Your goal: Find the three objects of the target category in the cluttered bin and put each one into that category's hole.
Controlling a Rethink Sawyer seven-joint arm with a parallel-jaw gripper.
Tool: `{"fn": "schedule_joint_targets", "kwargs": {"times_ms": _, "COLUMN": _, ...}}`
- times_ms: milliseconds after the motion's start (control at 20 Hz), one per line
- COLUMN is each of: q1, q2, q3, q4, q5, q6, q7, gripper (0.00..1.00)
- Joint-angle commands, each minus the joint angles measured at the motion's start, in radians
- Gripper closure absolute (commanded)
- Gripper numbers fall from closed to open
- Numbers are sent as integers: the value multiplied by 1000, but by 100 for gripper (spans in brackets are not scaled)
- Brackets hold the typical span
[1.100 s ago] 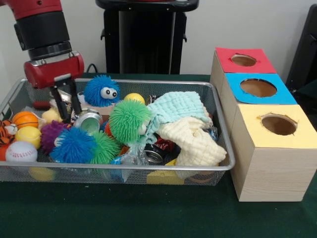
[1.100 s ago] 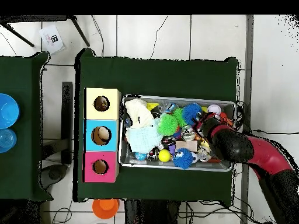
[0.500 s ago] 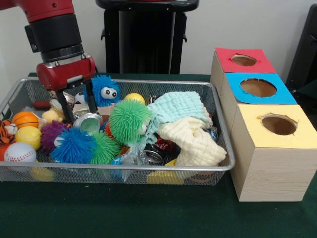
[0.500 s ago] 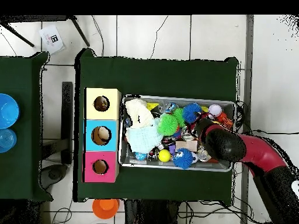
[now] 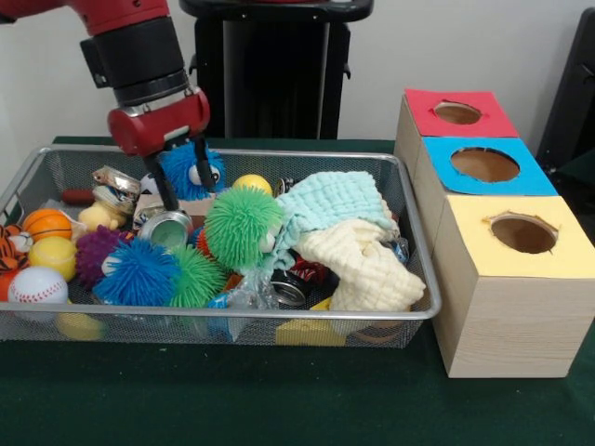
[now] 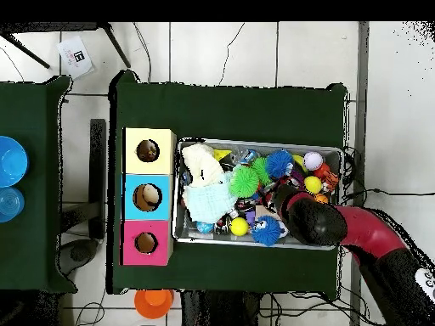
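My gripper (image 5: 190,195) hangs open in the wire bin (image 5: 414,243), its two fingers in front of the blue fuzzy ball with eyes (image 5: 184,163), and holds nothing. Just below it lies a silver can (image 5: 167,229) on its side. A crushed can (image 5: 113,187) sits to its left. A green fuzzy ball (image 5: 244,226), a blue one (image 5: 138,271), a purple one (image 5: 97,253), a baseball (image 5: 39,283), a yellow ball (image 5: 251,184) and two cloths (image 5: 346,228) fill the bin. In the overhead view my arm (image 6: 319,222) covers the gripper.
Three boxes with holes stand beside the bin: red (image 5: 458,113), blue (image 5: 485,165) and yellow (image 5: 523,232). In the overhead view they line the bin's left side (image 6: 147,197). Blue cups (image 6: 8,161) stand on a separate table at the left.
My gripper has moved right along the bin from its left end to the blue fuzzy ball with eyes, opening wider. The crushed can it stood over now shows.
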Motion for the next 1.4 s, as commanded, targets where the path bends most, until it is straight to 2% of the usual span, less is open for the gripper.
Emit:
{"fn": "schedule_joint_targets", "kwargs": {"times_ms": 50, "q1": -19, "q2": 44, "q3": -2, "q4": 110, "q5": 28, "q6": -36, "q7": 184, "gripper": 0}}
{"fn": "schedule_joint_targets", "kwargs": {"times_ms": 200, "q1": -19, "q2": 111, "q3": -23, "q4": 87, "q5": 26, "q6": -4, "q7": 155, "gripper": 0}}
{"fn": "schedule_joint_targets", "kwargs": {"times_ms": 400, "q1": -17, "q2": 173, "q3": -44, "q4": 53, "q5": -5, "q6": -26, "q7": 134, "gripper": 0}}
{"fn": "schedule_joint_targets", "kwargs": {"times_ms": 850, "q1": -33, "q2": 208, "q3": -43, "q4": 20, "q5": -55, "q6": -90, "q7": 114, "gripper": 0}}
{"fn": "schedule_joint_targets", "kwargs": {"times_ms": 1200, "q1": -13, "q2": 200, "q3": -67, "q4": -6, "q5": -77, "q6": -113, "q7": 118, "gripper": 0}}
{"fn": "schedule_joint_targets", "kwargs": {"times_ms": 1400, "q1": -37, "q2": 239, "q3": -55, "q4": 3, "q5": -65, "q6": -80, "q7": 100, "gripper": 0}}
